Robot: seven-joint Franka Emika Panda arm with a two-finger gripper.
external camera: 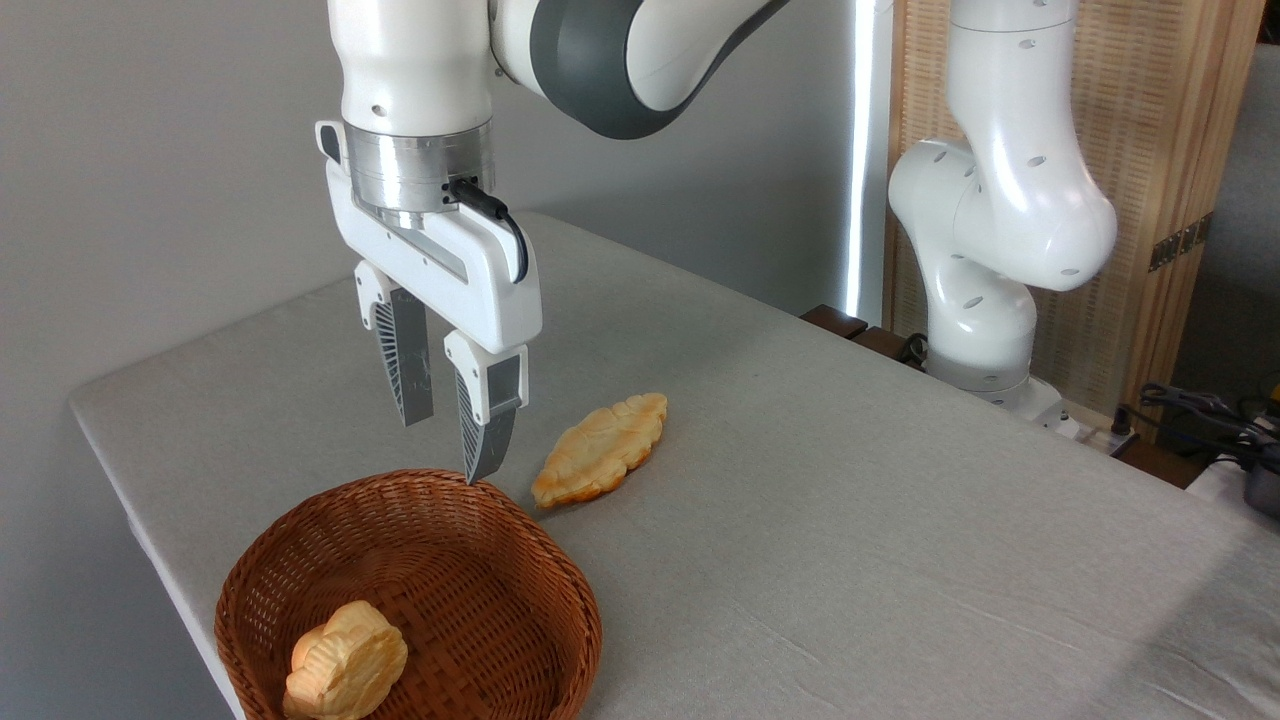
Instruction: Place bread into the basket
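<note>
The bread (601, 450), a long flat golden pastry with scalloped edges, lies on the grey tablecloth just right of the basket's far rim. The basket (540, 560) is round, reddish-brown wicker, at the front left. My gripper (447, 442) hangs above the basket's far rim, fingers pointing down, open, with nothing between them. It sits to the left of the bread and is not touching it.
A shorter, chunky ridged bread piece (345, 662) lies inside the basket at its near side. The robot's base (985, 330) stands at the back right. The table's left edge (130, 500) runs close beside the basket. Cables (1200, 410) lie at the far right.
</note>
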